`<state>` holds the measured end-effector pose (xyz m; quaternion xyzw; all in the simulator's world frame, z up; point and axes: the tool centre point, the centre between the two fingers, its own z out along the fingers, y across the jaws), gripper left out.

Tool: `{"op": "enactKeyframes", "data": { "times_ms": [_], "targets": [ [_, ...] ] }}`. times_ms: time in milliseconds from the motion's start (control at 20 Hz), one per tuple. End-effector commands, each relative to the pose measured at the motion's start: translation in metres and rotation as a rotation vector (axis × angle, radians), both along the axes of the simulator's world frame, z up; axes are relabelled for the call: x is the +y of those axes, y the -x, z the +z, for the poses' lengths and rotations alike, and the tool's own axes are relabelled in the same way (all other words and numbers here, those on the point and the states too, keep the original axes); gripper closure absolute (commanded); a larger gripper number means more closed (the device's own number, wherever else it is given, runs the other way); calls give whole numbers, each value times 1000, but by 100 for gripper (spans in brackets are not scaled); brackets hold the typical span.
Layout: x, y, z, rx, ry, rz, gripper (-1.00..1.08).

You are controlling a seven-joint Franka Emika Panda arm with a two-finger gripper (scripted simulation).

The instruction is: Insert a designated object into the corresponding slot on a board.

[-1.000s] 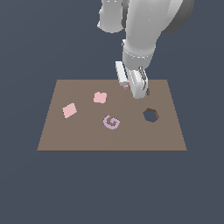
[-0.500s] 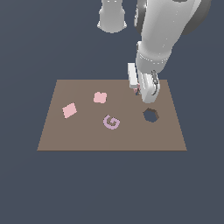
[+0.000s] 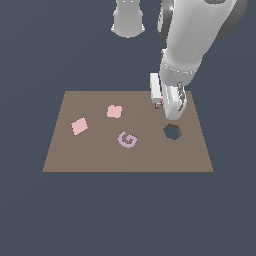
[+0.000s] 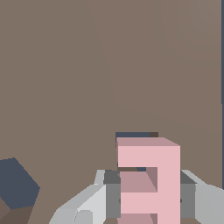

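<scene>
The wrist view shows the pink E block (image 4: 148,179) up close, with a gray finger (image 4: 111,192) pressed on each side of it, so the jaws are clamped on the block. The lower part of the E is cut off by the picture's edge. A thin dark strip of the E-shaped slot (image 4: 135,134) peeks out just past the block; the rest of the slot is hidden behind it. A piece of the dark hexagonal hole (image 4: 15,188) shows at the corner, also cut off. In the exterior view, the big white arm covers most of the gripper (image 3: 161,102), and only a tiny pink bit of the block shows there, near the far edge of the brown board (image 3: 100,155). The slot is too hidden to see in that view. The hexagonal hole sits just beside the gripper. A pink square tile (image 3: 79,126), a pink flower piece (image 3: 114,111) and a purple letter G (image 3: 127,139) lie on the board, well apart from the gripper.
</scene>
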<state>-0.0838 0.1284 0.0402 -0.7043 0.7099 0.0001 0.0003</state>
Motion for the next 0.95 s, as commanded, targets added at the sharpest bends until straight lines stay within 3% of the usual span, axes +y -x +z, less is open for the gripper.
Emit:
{"op": "enactKeyframes", "data": {
  "times_ms": [0, 400, 450, 900],
  "targets": [
    [-1, 0, 0, 0, 0, -1, 108],
    [-1, 0, -10, 1, 0, -1, 108],
    [-1, 0, -10, 1, 0, -1, -92],
    [-1, 0, -10, 1, 0, -1, -92]
  ]
}}
